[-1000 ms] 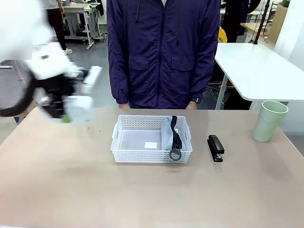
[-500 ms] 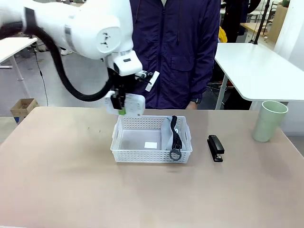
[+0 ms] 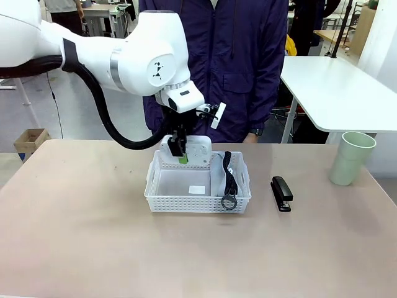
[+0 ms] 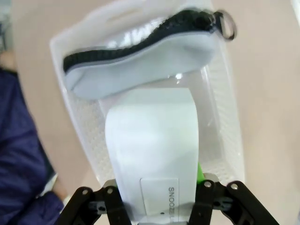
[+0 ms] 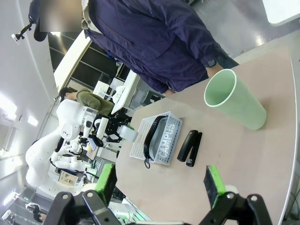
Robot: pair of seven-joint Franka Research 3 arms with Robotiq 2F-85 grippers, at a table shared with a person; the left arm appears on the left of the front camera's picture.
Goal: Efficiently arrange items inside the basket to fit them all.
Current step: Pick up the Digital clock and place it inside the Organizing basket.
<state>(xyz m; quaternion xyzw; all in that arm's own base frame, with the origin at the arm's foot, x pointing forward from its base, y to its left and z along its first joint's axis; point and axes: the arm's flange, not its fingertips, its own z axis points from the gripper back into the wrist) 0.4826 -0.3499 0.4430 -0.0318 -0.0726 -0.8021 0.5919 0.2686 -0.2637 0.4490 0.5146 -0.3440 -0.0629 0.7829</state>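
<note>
My left gripper (image 3: 182, 153) is shut on the white rounded box (image 3: 198, 150), holding it just above the back rim of the white lattice basket (image 3: 186, 202). In the left wrist view the box (image 4: 152, 145) hangs between my fingers over the basket's floor (image 4: 213, 140). The grey pouch (image 3: 218, 179) stands on edge in the basket's right part, its black strap and ring (image 3: 229, 203) draped over the front rim. On the table right of the basket lies the black stapler (image 3: 281, 193), and the pale green cup (image 3: 350, 158) stands at the far right. My right gripper (image 5: 160, 183) hangs open above the table, with nothing between its fingers.
A person in a dark blue jacket (image 3: 214, 68) stands at the far edge, close behind the basket. A white label (image 3: 196, 189) lies on the basket floor. Bare tabletop (image 3: 80, 217) spreads left of and in front of the basket. A second white table (image 3: 338, 87) stands behind at the right.
My left arm has swung in from the far left with the white box, and now holds it over the basket's back rim. Basket, pouch, stapler and cup have not moved.
</note>
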